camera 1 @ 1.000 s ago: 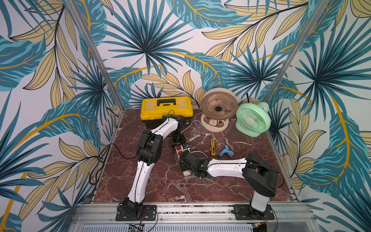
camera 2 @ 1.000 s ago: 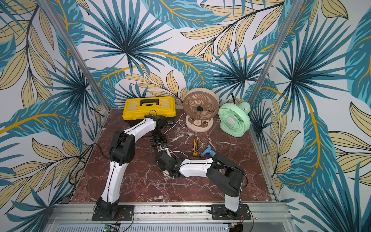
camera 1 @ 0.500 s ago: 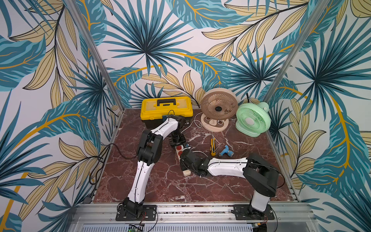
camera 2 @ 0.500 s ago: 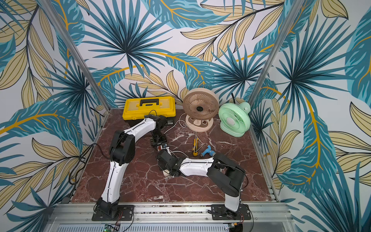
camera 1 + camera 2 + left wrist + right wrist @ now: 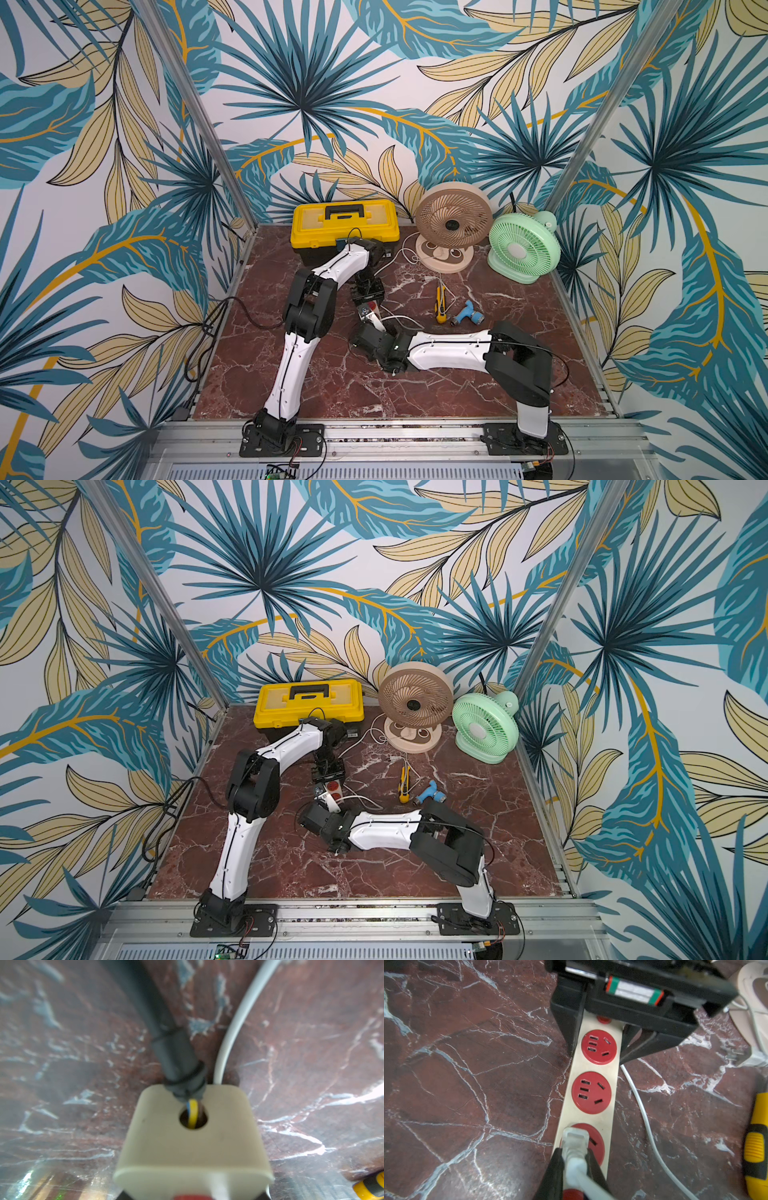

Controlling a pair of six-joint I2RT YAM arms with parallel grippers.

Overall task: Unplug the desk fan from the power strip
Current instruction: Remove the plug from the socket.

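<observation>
At back of the marble table, a yellow toolbox is seen w/ lid shut; contents can't be told. Just beside it the desk fan is stood upright on its bear-face base, w/ a mint fan next along. The power strip is laid mid-table, btw the two arms. A yellow knife and a small blue tool are seen near it.

Left arm is stretched fwd from the front rail, elbow raised, wrist bent down over the strip's far end. Right arm is folded low across the table, forearm approx level, wrist turned toward the strip's near end.

Left gripper is clenched across the strip's width, a finger pressed to each long side, by the orange button. Right gripper is clamped on the white plug, which is set at the third red socket; whether it's fully seated can't be told. Two red sockets are shown btw the grippers. A white cord is run alongside the strip. A black cable is seen entering the strip's end in the left wrist view.
</observation>
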